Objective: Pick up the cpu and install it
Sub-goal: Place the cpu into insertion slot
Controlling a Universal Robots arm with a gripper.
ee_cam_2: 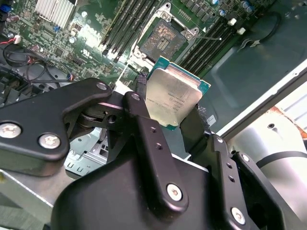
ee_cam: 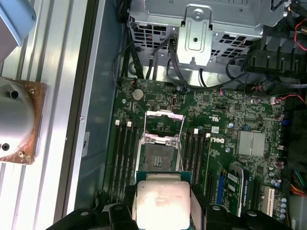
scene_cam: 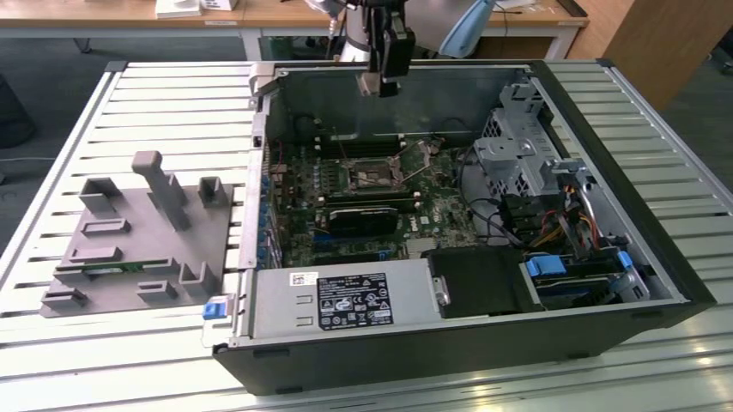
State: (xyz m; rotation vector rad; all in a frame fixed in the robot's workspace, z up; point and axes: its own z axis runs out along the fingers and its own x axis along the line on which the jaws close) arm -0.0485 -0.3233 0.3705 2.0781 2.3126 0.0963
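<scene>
Pinching the cpu edgewise, the end effector hovers above the case.

My exterior camera overlooks the whole open black computer case; both wrist views hang close above its green motherboard.

Desk: your slatted metal desk carries two things.
Exterior view's left: grey moulded holder.
Exterior view's right: open computer case.

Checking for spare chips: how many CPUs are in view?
1. The cpu is clamped between the jaws of the gripper, above the open socket. Another could be hidden elsewhere in the computer case.
</scene>
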